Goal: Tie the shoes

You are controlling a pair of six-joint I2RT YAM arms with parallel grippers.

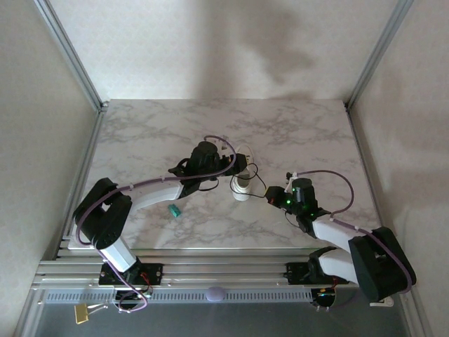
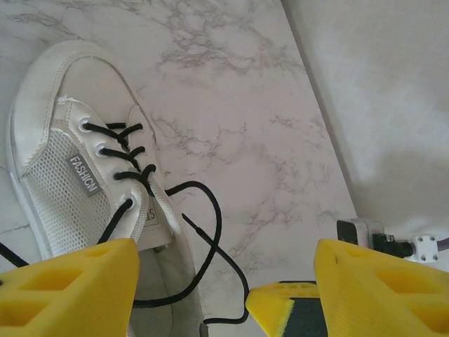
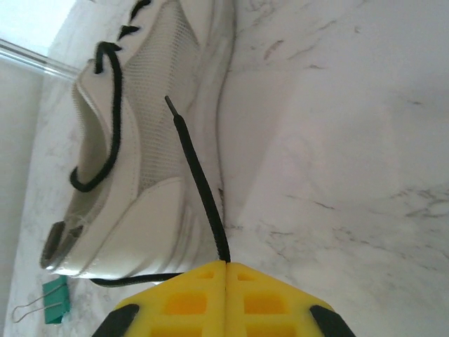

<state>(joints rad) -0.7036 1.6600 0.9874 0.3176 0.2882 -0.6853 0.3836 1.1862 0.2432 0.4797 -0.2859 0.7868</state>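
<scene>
Laces (image 3: 198, 179) are lying loose — no knot yet.
The right gripper (image 3: 226, 272) is pinching 1 of them at the sneaker's (image 1: 242, 184) 4 o'clock; the left gripper (image 2: 224, 295) is hovering wide open at 10 o'clock.

You have the white mesh-sided sneaker (image 1: 242, 188) sitting on its sole near the middle of the marble table (image 1: 154, 133), its black laces (image 3: 202, 193) untied and trailing loose.

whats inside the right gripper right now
A black lace, pinched between the shut right gripper; its free tip sticks out beside the white sneaker. The clamped stretch is hidden by the yellow fingers.
</scene>
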